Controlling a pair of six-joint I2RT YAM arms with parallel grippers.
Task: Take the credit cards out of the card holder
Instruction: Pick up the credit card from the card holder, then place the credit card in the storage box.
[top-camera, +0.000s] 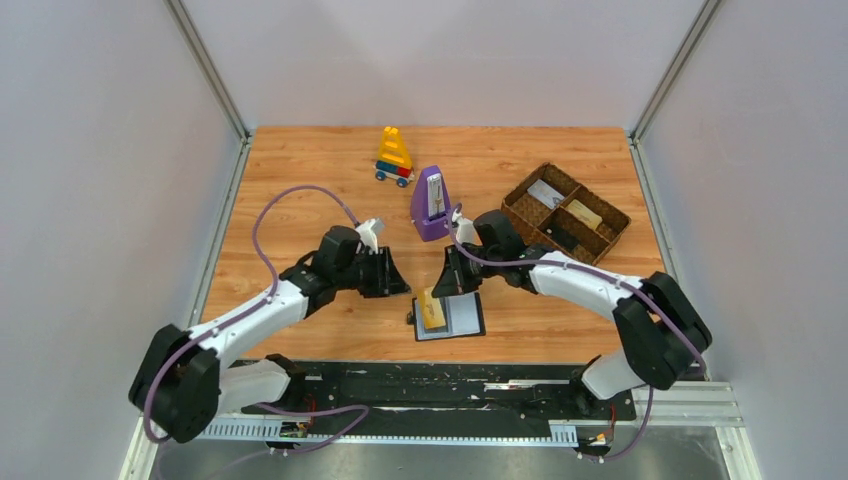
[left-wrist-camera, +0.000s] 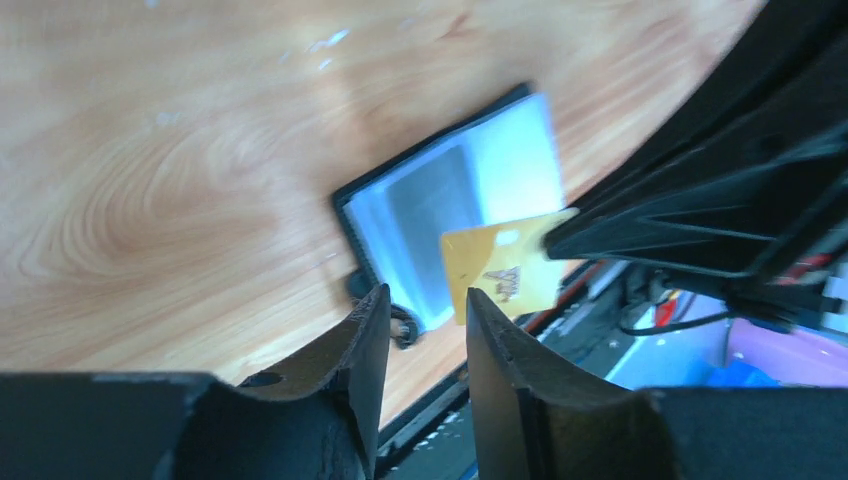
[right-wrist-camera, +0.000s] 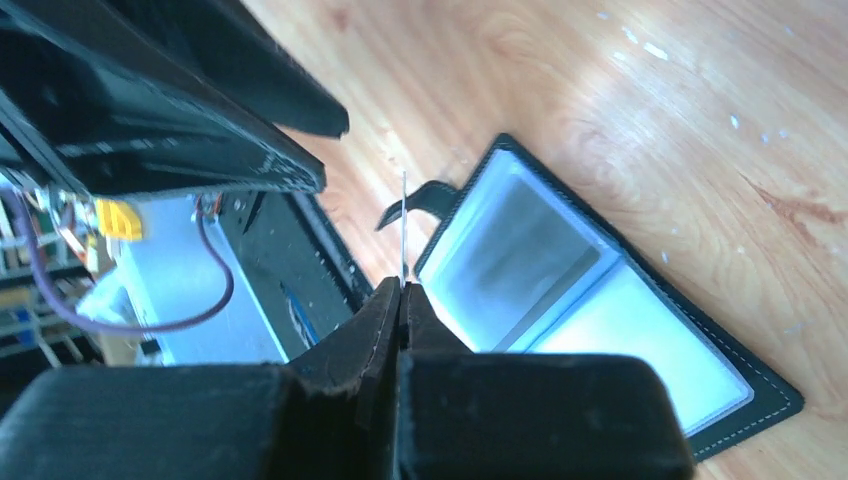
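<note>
The card holder (top-camera: 462, 316) lies open on the wooden table near the front edge, its two grey-blue panels facing up; it also shows in the left wrist view (left-wrist-camera: 440, 200) and the right wrist view (right-wrist-camera: 560, 290). My right gripper (top-camera: 447, 290) is shut on a yellow-orange credit card (top-camera: 433, 309) with dark print (left-wrist-camera: 505, 272) and holds it just above the holder's left half. In the right wrist view the card (right-wrist-camera: 403, 225) is edge-on between the closed tips of the right gripper (right-wrist-camera: 403, 290). My left gripper (left-wrist-camera: 428, 310) is open and empty, just left of the card (top-camera: 397, 277).
A brown woven divided tray (top-camera: 610, 225) with a few small flat items stands at the back right. A purple metronome (top-camera: 431, 204) stands behind the grippers. A yellow and blue toy (top-camera: 394, 157) is at the back. A black rail (top-camera: 450, 385) runs along the front edge.
</note>
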